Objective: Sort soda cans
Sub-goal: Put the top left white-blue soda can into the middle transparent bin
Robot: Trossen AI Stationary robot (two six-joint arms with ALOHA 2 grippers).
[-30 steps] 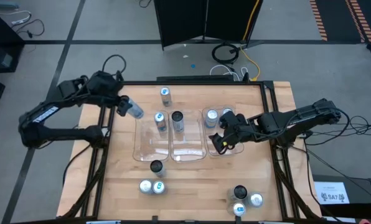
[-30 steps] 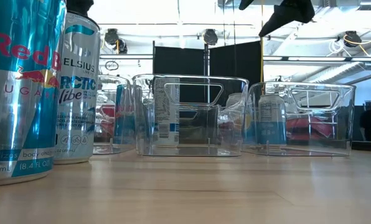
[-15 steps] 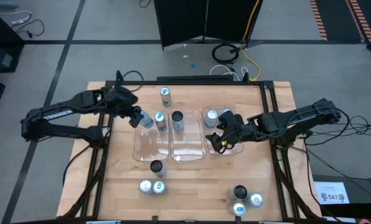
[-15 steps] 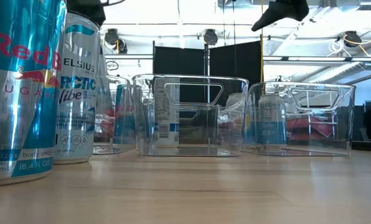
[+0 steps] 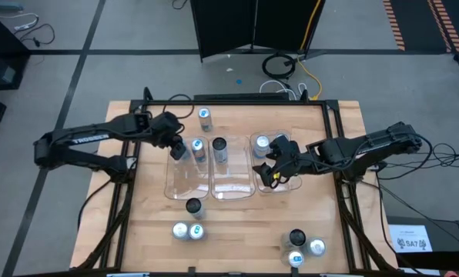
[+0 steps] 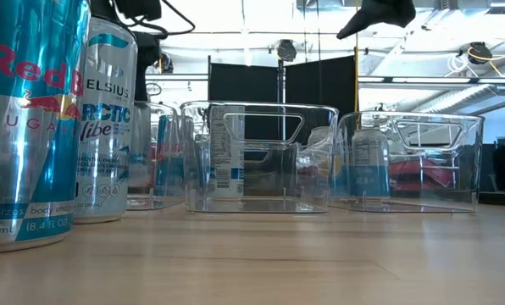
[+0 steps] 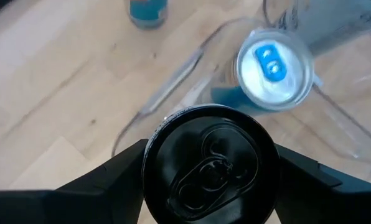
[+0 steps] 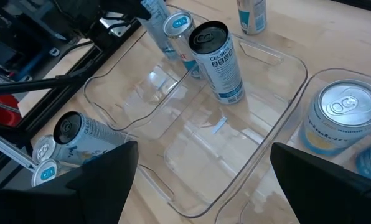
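Observation:
My left gripper (image 5: pixel 177 148) is shut on a black-topped soda can (image 7: pixel 210 163) above the far left corner of the left clear tray (image 5: pixel 185 183). A blue-topped can (image 7: pixel 274 65) stands upright in that tray beside it. The middle tray (image 5: pixel 231 185) holds a dark-topped can (image 5: pixel 219 150), and the right tray (image 5: pixel 285 183) a silver-topped can (image 8: pixel 344 115). Over the right tray my right gripper (image 5: pixel 274 174) hangs open with nothing between its fingers. More cans stand at the far edge (image 5: pixel 206 118) and in loose groups near the front edge (image 5: pixel 188 229) (image 5: pixel 303 248). My left gripper pinches the black-topped can by its two opposite sides (image 7: pixel 149 158), just below the top rim, one finger (image 7: pixel 111 183) on each side. The fingers come from above, slanting down, and lie along the can. The can hangs tilted, clear of tray and table.
A single dark-topped can (image 5: pixel 192 205) stands just in front of the left tray. In the low view two tall cans (image 6: pixel 104 119) fill the left foreground close to the lens. Bare wood lies between the trays and the front can groups.
My left gripper has carried the black-topped can toward the table's right and down, from just left of the left tray to just over the left tray's far corner, tipping steeper. The can stays in its hold. My right gripper has stayed over the right tray.

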